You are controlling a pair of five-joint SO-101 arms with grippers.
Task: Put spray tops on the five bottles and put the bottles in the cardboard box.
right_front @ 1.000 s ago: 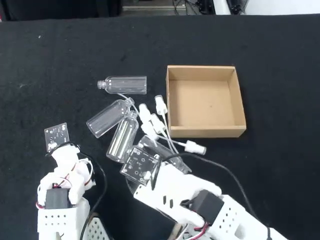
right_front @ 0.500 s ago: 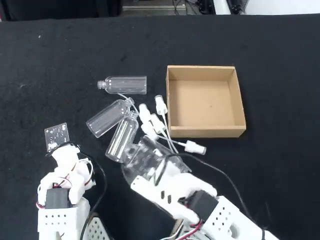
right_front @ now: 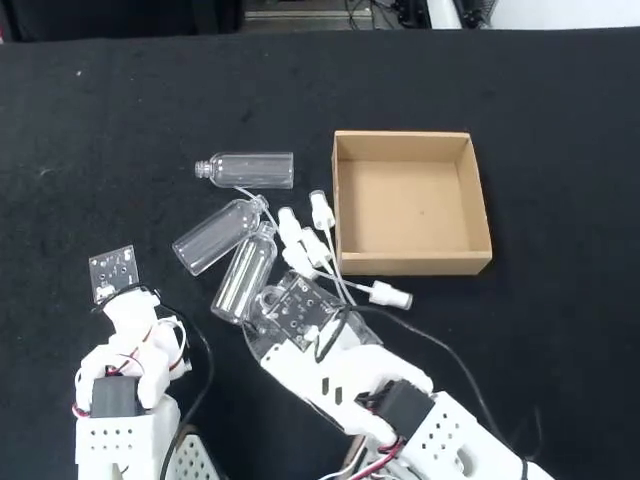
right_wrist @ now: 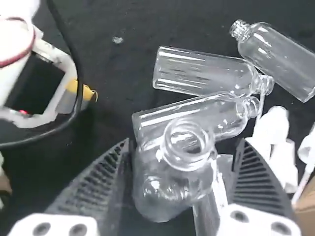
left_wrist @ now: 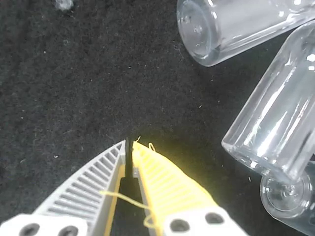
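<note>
While the right hand [right_wrist: 183, 147] is closing on one uncapped bottle [right_wrist: 170, 191] at seven o'clock from the empty cardboard box [right_front: 412, 264], the left hand [left_wrist: 129, 147] is resting pressed together and all capping is waiting.

The cardboard box [right_front: 412, 264] is brown, square and open-topped. It stands upright to the right of the other items. The first bottle [right_front: 248, 170] is clear plastic and uncapped. It lies on its side with the neck pointing away from the box. The second bottle [right_front: 212, 238] and third bottle [right_front: 245, 273], of the same type, lie slanted side by side, necks toward the spray tops [right_front: 314, 245]. The fourth bottle [right_wrist: 170, 189], uncapped, is between the open fingers of the right gripper [right_wrist: 183, 145], mouth toward the wrist camera. The white spray tops, each with a thin dip tube, lie clustered between the bottles and the box. One separate top [right_front: 390, 295] lies near the box's front corner.
</note>
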